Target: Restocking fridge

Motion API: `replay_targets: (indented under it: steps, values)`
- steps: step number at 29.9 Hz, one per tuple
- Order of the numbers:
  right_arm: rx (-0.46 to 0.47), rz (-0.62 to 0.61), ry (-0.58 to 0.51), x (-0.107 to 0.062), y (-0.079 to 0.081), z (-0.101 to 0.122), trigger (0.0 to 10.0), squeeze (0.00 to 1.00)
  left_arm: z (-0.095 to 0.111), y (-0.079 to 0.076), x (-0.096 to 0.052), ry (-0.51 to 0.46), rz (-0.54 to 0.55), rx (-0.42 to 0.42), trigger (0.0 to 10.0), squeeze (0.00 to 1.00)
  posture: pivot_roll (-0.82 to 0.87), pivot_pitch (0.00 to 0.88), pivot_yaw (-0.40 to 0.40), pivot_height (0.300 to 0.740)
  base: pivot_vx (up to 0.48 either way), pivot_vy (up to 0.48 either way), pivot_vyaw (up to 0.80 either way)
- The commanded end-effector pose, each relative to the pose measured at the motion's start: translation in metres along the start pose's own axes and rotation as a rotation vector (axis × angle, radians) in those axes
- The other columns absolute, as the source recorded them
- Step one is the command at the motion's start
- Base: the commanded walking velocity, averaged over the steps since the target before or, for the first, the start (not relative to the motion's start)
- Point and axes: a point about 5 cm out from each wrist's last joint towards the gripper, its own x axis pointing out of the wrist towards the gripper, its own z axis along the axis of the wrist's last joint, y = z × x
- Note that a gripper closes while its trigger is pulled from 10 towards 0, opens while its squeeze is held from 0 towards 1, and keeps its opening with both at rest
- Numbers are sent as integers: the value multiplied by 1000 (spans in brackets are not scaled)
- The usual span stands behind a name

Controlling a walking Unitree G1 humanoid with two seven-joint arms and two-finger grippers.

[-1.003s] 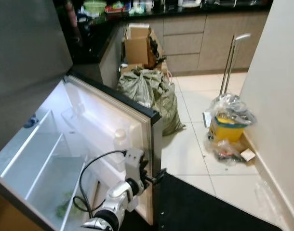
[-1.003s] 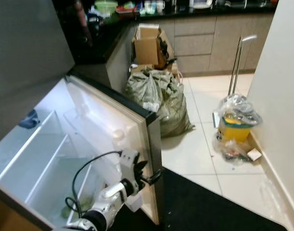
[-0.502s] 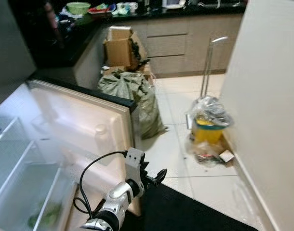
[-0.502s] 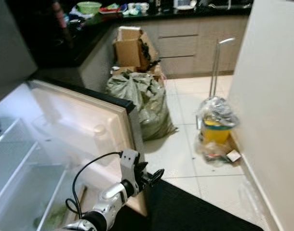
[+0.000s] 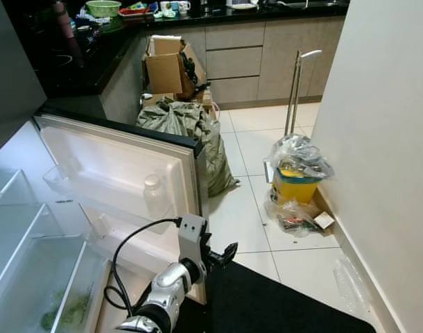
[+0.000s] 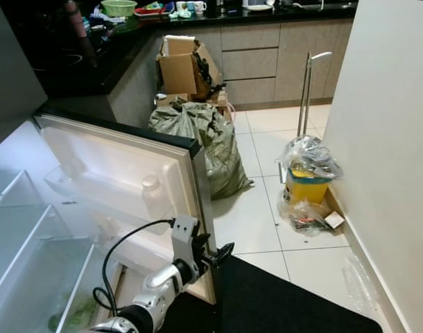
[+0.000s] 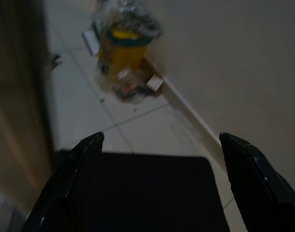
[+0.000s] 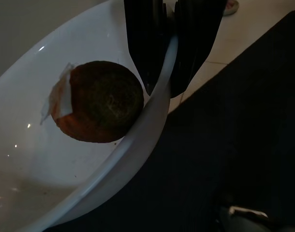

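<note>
Fridge door (image 5: 121, 173) wide open, shelves nearly bare. Left end effector (image 5: 229, 250) spread, empty, beside door edge. Right end effector (image 8: 174, 48) pinching white bowl (image 8: 65, 145) rim, brown fruit (image 8: 101, 108) inside, not yet shelved.

Fridge door (image 5: 121, 173) swung wide open, white inner liner lit, dark edge just beside left gripper (image 5: 227, 251), whose fingers stand spread apart. White bowl (image 8: 51, 159) tilted, rim clamped between right gripper (image 8: 169, 72) fingers. Round brown fruit (image 8: 100, 101) with pale sticker lies inside bowl, just beside fingertips
</note>
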Motion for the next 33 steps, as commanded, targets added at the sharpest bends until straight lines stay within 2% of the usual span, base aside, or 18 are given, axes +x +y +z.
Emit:
replay_targets:
  steps: [1, 7, 8, 19, 24, 27, 30, 33]
  values:
    - [-26, 11, -24, 0, 1, 7, 10000, 0, -15, 14, -15, 65, 64, -5, 10000, 0, -178, 46, 57, 740, 0, 0, 0]
    - [-48, 2, -23, 0, 0, 9, 10000, 0, -24, 22, -24, 93, 121, -11, 10000, 0, -178, 46, 57, 740, 0, 0, 284]
    - [-55, -1, -22, 0, -1, 9, 10000, 0, -28, 28, -30, 99, 169, -37, 10000, 0, -176, 46, 55, 740, 0, 0, 800]
    - [-72, -2, -20, 0, -3, 8, 10000, 0, -36, 41, -44, 114, 272, -81, 10000, 0, -175, 43, 52, 740, 0, 0, 800]
    - [-118, -20, -45, 1, -8, 17, 10000, 0, -43, 44, -50, 152, 302, -69, 10000, 0, -176, 41, 52, 740, 0, 0, 800]
    - [-148, -34, -78, 0, -12, 29, 10000, 0, -54, 46, -59, 207, 331, -50, 10000, 0, -178, 35, 52, 740, 0, 0, 800]
    - [-150, -35, -81, 0, -12, 31, 10000, 0, -56, 46, -61, 217, 336, -50, 10000, 0, -178, 35, 52, 740, 0, 0, 800]
    - [-156, -36, -89, 0, -13, 35, 10000, 0, -69, 48, -72, 275, 367, -51, 10000, 0, -176, 28, 50, 740, 0, 0, 800]
